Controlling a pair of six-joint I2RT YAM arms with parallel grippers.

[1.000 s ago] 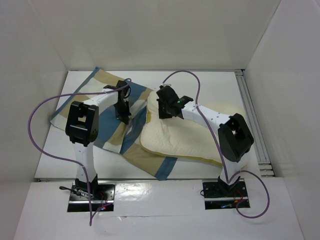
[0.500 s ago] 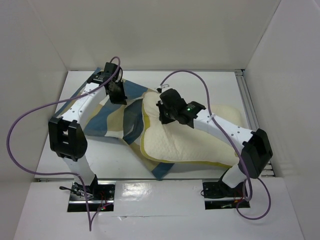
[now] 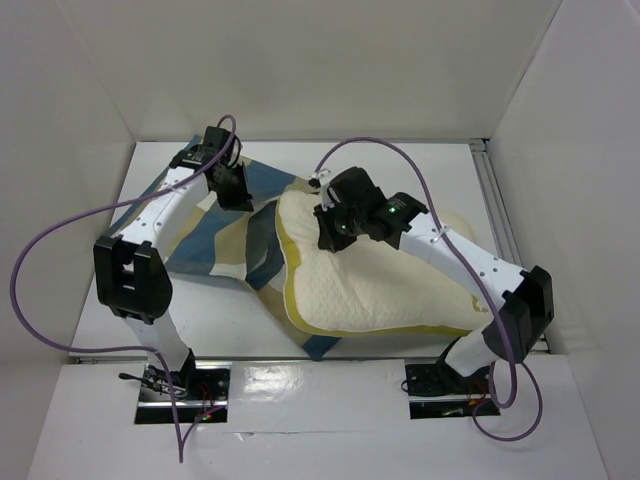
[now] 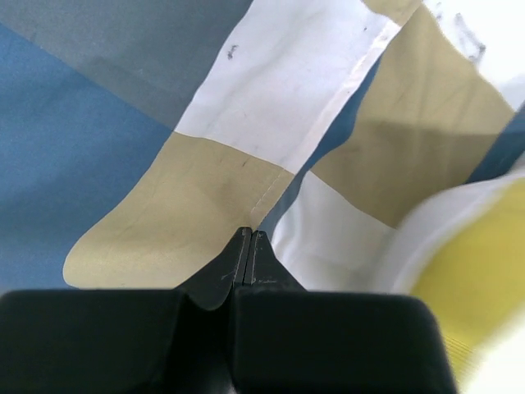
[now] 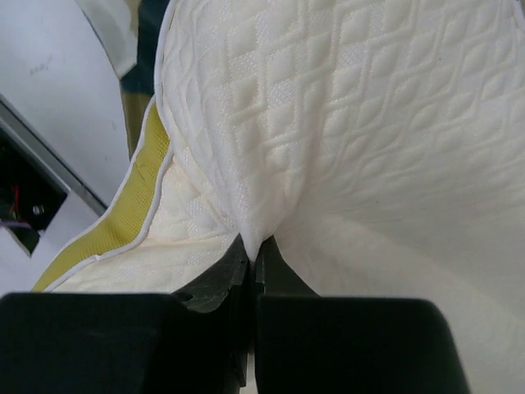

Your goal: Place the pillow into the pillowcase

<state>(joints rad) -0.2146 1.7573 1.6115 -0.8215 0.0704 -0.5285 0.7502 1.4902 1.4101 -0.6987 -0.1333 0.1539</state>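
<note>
Grippers: left gripper [image 4: 248,238] is fully closed, tips pinching a fold of the pillowcase [image 3: 210,235] where a tan block meets a white one. The seam runs straight into the tips. Right gripper [image 5: 255,245] is also closed, clamped on a pucker of quilted cover on the pillow [image 3: 385,290], with fabric creased into the pinch.

Top view:
- pillowcase is spread over the left half of the table [image 3: 440,165], rumpled; the left arm reaches to its far edge near the back wall
- pillow lies centre-right, long axis across the table, right end near the rail [image 3: 505,240]
- pillow's left end overlaps the pillowcase; a blue corner of the cloth pokes out under the pillow's near edge
- right gripper's grip point is on the pillow's top face near its far-left corner
- the two grippers are near each other but apart, left one further back and further left

Olive-yellow piping [image 5: 143,164] shows along the pillow's edge in the right wrist view, left of the pinch. Cannot tell whether any of the pillow is inside the case opening. Purple cables [image 3: 60,240] loop off both arms.
</note>
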